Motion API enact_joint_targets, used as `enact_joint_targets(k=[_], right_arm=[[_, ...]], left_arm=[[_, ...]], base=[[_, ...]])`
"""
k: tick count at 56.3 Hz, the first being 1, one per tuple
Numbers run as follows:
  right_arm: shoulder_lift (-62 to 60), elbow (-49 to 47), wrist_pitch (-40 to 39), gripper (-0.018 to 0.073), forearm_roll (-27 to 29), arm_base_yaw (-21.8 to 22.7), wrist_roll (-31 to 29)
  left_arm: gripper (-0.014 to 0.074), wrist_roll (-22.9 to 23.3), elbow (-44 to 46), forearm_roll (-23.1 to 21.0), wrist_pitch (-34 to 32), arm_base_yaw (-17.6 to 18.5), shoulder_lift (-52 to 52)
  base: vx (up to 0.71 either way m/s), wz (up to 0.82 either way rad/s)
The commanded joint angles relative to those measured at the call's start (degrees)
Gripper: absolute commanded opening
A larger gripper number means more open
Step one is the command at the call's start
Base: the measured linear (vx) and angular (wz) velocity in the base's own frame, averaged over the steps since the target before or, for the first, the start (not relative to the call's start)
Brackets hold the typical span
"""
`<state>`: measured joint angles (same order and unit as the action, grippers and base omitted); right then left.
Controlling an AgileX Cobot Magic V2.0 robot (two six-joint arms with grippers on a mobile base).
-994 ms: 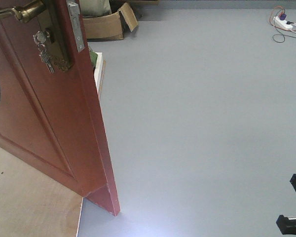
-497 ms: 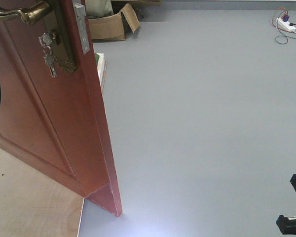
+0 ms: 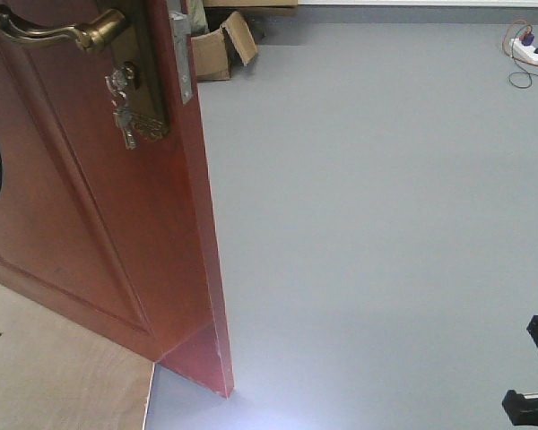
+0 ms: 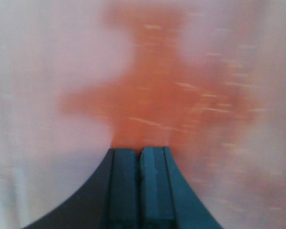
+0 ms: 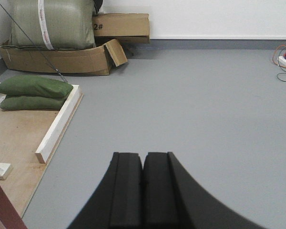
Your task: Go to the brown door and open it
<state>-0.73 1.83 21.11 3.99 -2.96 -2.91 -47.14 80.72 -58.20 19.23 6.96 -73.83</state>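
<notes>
Front view has the brown door (image 3: 90, 206) filling the left side. It stands ajar, narrow edge toward the camera, bottom corner out over the grey floor (image 3: 377, 224). The brass lever handle (image 3: 45, 31) is up in the top left corner, with keys (image 3: 123, 116) hanging from the lock just below it. A cardboard box (image 3: 220, 49) sits behind the door's edge, and a power strip (image 3: 529, 49) lies far off at top right.

The left gripper (image 4: 139, 153) is clenched, pads pressed together with nothing between them. All it sees is a reddish blur close in front, too smeared to make out. The right gripper (image 5: 143, 157) is clamped together on nothing too, hovering over bare floor, with two green sandbags (image 5: 33, 90) well off to its left on plywood (image 5: 19, 138).
</notes>
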Motion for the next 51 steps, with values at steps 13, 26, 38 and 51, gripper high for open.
enact_joint_targets(k=[13,26,38,51], right_arm=[[-0.3,0.2,-4.5,0.0,-0.2,-0.1,-0.4],[-0.3,0.2,-4.5,0.0,-0.2,-0.1,-0.4],[-0.3,0.2,-4.5,0.0,-0.2,-0.1,-0.4],[-0.3,0.2,-4.5,0.0,-0.2,-0.1,-0.4]], left_arm=[[0.0136,0.5,1.4,-1.3,-2.9,0.4,1.4],[0.0136,0.5,1.4,-1.3,-2.9,0.4,1.4],[0.0136,0.5,1.4,-1.3,-2.9,0.4,1.4],[0.0136,0.5,1.4,-1.3,-2.9,0.4,1.4]], base=[[0.17,0.01],[0.17,-0.02],[0.16,-0.02],[0.15,0.0]])
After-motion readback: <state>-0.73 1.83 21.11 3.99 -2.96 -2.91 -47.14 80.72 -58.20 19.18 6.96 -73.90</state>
